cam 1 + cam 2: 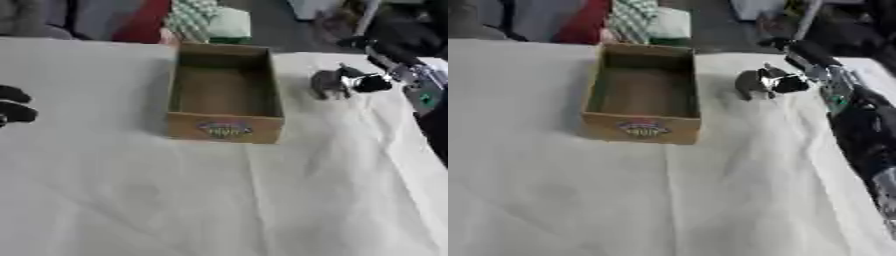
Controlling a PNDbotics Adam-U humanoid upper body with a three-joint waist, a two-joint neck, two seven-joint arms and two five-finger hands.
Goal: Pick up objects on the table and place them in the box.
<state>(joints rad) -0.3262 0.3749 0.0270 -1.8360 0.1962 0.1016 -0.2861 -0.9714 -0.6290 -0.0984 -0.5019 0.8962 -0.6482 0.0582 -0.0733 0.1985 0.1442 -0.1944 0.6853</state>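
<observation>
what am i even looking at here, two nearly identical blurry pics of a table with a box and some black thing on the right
Both pictures come from the two eyes of one camera in a humanoid robot's head, looking down at a table under a white cloth. In the middle stands an open cardboard box, apparently empty. The black thing on the right is the robot's right hand, at the end of its arm, touching or closing on a small dark grey object; whether it grips it is unclear. The dark shape at the left edge is its left hand, idle. The object is meant for the box.
</observation>
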